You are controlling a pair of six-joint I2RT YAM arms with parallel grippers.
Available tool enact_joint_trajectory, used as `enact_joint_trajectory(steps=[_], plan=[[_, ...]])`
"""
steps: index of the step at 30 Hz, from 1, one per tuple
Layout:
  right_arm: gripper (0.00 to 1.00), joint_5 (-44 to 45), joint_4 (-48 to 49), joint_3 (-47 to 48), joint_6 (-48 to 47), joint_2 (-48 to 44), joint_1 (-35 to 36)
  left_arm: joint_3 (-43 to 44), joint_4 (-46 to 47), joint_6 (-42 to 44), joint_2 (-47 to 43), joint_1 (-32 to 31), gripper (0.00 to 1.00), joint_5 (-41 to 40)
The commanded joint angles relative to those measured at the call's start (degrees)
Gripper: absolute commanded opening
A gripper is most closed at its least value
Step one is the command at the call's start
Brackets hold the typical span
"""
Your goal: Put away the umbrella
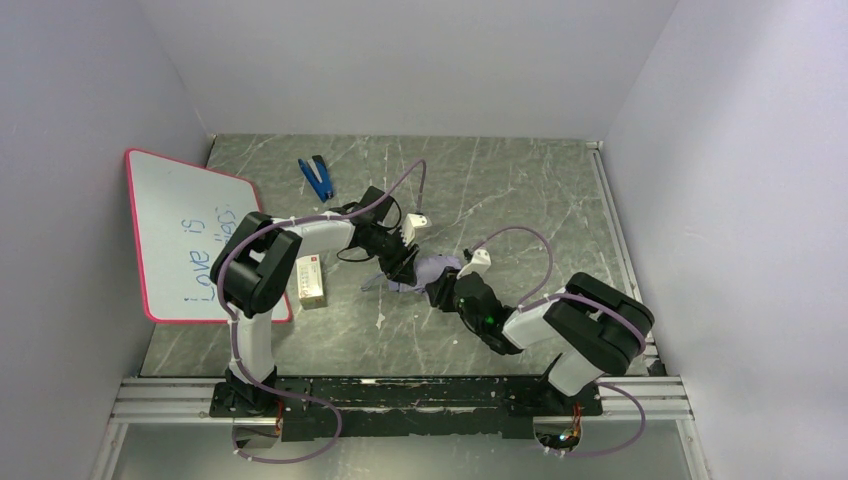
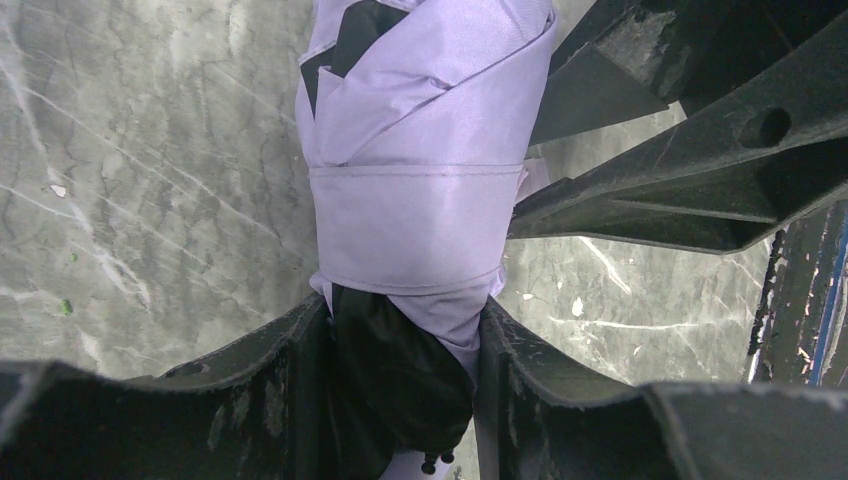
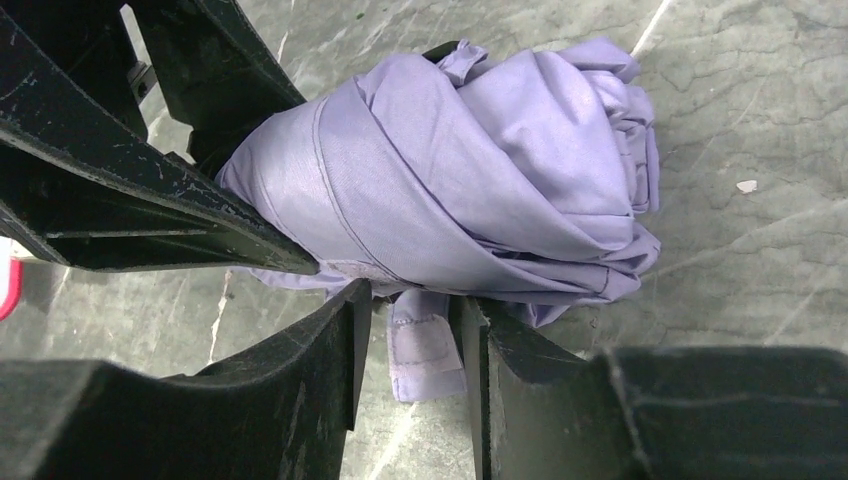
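Note:
The umbrella (image 1: 432,270) lies folded at the table's middle, a roll of lavender fabric with its strap (image 2: 415,215) wound round it. My left gripper (image 2: 405,320) is shut on one end of the umbrella (image 2: 420,120), its fingers pressing both sides where black lining shows. From the other side my right gripper (image 3: 415,300) stands open against the bundle (image 3: 480,170). The strap's loose tab (image 3: 425,345) hangs between the right gripper's fingers, close to the right one, with a gap on the left. In the top view the left gripper (image 1: 402,262) and the right gripper (image 1: 441,290) flank the umbrella.
A pink-edged whiteboard (image 1: 195,235) leans at the left wall. A blue stapler (image 1: 317,178) lies toward the back, and a small white box (image 1: 311,281) sits by the left arm. Walls close three sides; a metal rail (image 1: 400,395) runs along the near edge.

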Motion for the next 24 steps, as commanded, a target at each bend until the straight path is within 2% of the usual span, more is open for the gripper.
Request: enact_joint_trajectory(steps=[1,6,16,24], plan=[[0.42,-4.87,-2.23,-0.14,0.72,0.07,-0.43,-2.71,-4.20,1.05,4.11,-0.80,0.05,-11.62],[0.42,-5.81,-9.39,0.19,9.33,-1.13,-0.39,-2.60,-4.22,1.02,4.19,-0.85,0.05,-11.70],[0.42,-5.18,-10.58,0.40,17.05,0.26,-0.39,-2.49,-4.39,1.05,4.41,-0.89,0.05,-11.86],[0.29,-1.66,-11.41,0.19,20.69,1.98,-0.39,-2.59,-4.39,1.04,4.49,-0.98,0.05,-12.06]])
